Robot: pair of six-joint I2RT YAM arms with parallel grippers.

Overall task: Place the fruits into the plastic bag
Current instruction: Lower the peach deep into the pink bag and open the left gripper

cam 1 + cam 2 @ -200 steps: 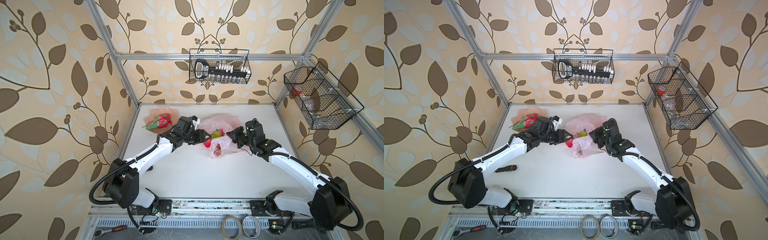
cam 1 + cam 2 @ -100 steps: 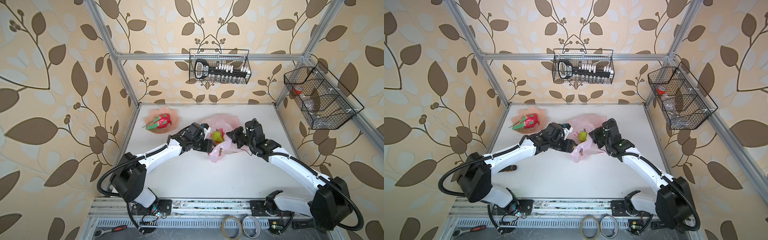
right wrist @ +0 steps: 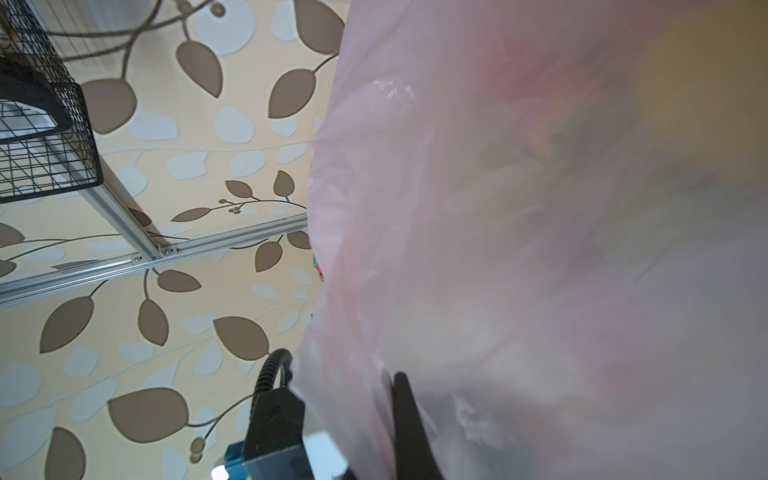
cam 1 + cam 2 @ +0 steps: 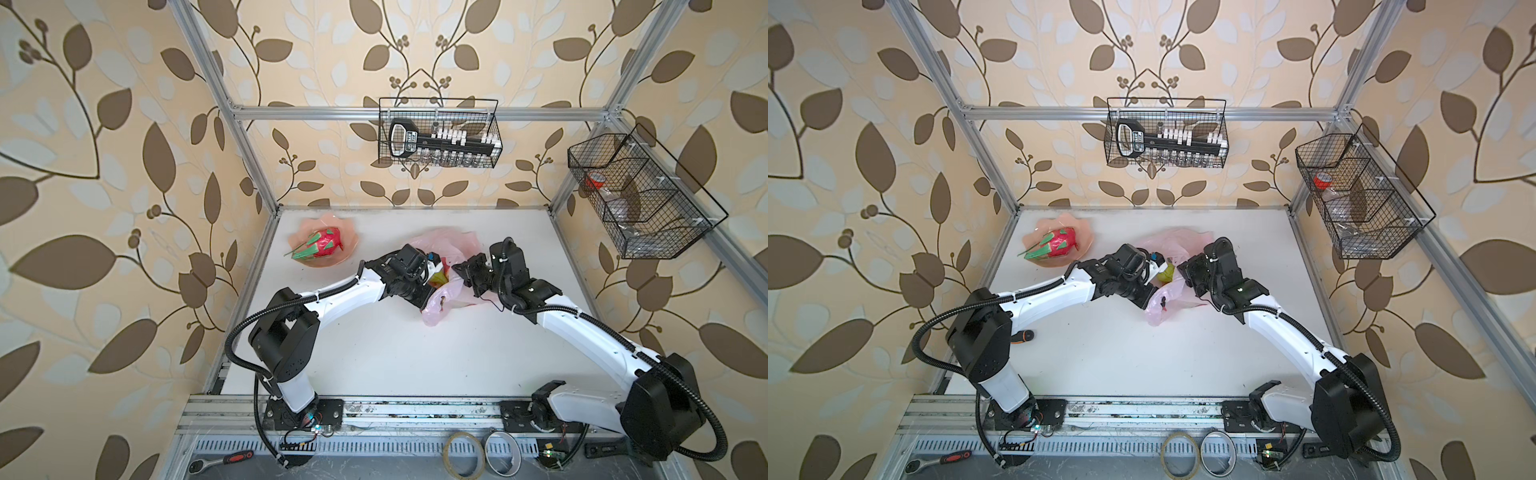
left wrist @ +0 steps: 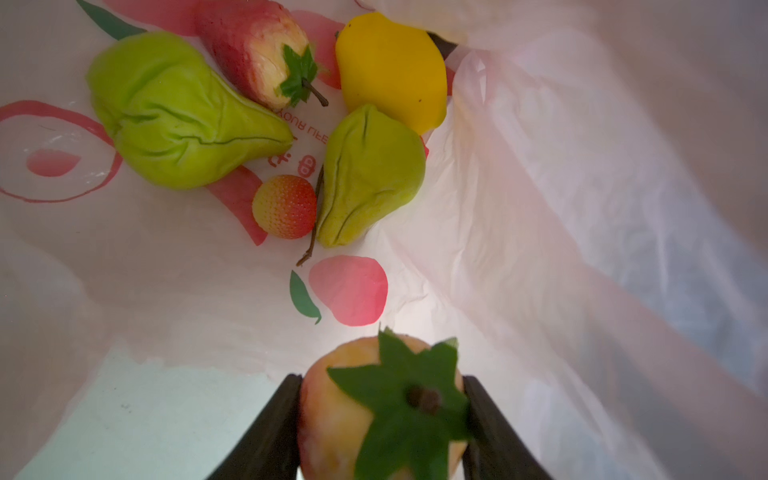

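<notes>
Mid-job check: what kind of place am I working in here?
Probably a staged robot test cell rather than a real room: leaf-patterned wallpaper panels fixed behind a silver aluminium frame, a plain white tabletop, and a black wire basket of tools hung on the back wall.

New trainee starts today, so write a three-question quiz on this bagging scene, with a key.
1. True or false: the dragon fruit lies on the pink dish, outside the plastic bag.
2. What do the left fingers grip inside the bag? A) a banana B) a pale fruit with a green leafy cap C) nothing
3. How many lumpy green fruits lie in the bag?
Key: 1 true; 2 B; 3 two.
</notes>
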